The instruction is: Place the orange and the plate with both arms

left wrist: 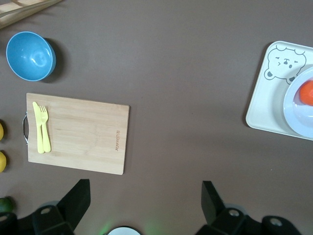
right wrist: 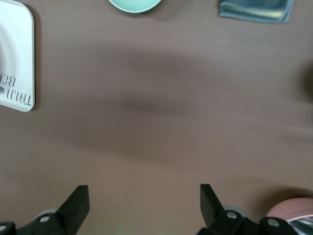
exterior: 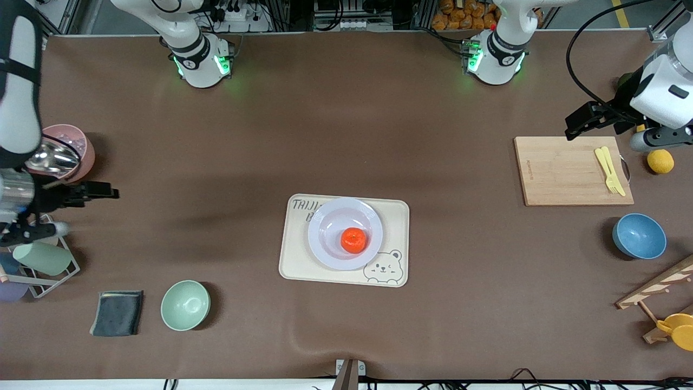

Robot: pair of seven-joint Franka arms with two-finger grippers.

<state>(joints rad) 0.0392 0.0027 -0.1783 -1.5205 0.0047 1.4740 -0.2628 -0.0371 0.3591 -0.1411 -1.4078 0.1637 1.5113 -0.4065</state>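
Observation:
The orange (exterior: 353, 240) lies in the pale lavender plate (exterior: 330, 222), which sits on the cream bear tray (exterior: 395, 216) at the table's middle. My left gripper (exterior: 582, 122) is open and empty, up over the table by the cutting board at the left arm's end. In its wrist view the gripper (left wrist: 144, 198) has its jaws wide apart, and the orange (left wrist: 307, 92), plate (left wrist: 298, 117) and tray (left wrist: 266, 105) show at the edge. My right gripper (exterior: 100, 190) is open and empty, up at the right arm's end beside a pink bowl. It also shows in its own wrist view (right wrist: 144, 200).
A wooden cutting board (exterior: 563, 170) with a yellow fork (exterior: 610, 170), a lemon (exterior: 660, 161) and a blue bowl (exterior: 639, 236) stand at the left arm's end. A mint-green bowl (exterior: 185, 305), grey cloth (exterior: 117, 312), pink bowl (exterior: 73, 143) and cup rack (exterior: 43, 260) stand at the right arm's end.

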